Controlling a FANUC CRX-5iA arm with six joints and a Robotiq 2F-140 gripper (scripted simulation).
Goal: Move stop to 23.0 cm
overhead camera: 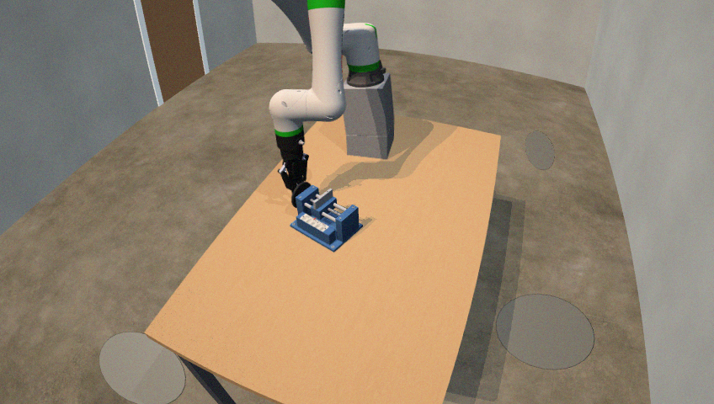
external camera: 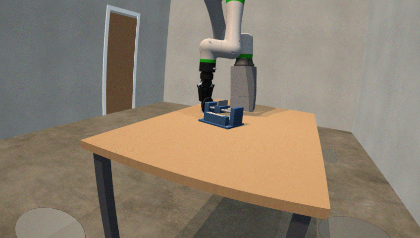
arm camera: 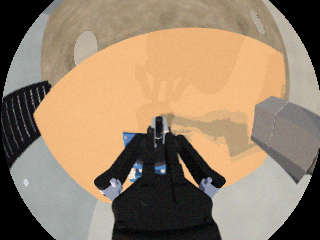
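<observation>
The blue stop fixture [overhead camera: 334,239] [external camera: 236,117] stands on the table. Its black handwheel [overhead camera: 295,199] [external camera: 203,106] is on the left end. A grey stop plate [overhead camera: 323,199] [external camera: 222,102] rides with a blue carriage on light rods, nearer the handwheel end than the far end block. A white scale [overhead camera: 314,222] with a small red mark lies along the front; its figures are unreadable. My gripper [overhead camera: 295,186] [external camera: 205,99] [arm camera: 158,121] points down at the handwheel, nearly shut, with a dark handle between its tips. The wheel partly hides the fingertips in the top and exterior views.
The fixture stands near the left edge of the wooden table [overhead camera: 380,300] [external camera: 265,165]. The grey robot pedestal [overhead camera: 368,119] [external camera: 242,88] [arm camera: 280,125] stands behind it at the table's back. The fixture's end blocks rise close beside the gripper.
</observation>
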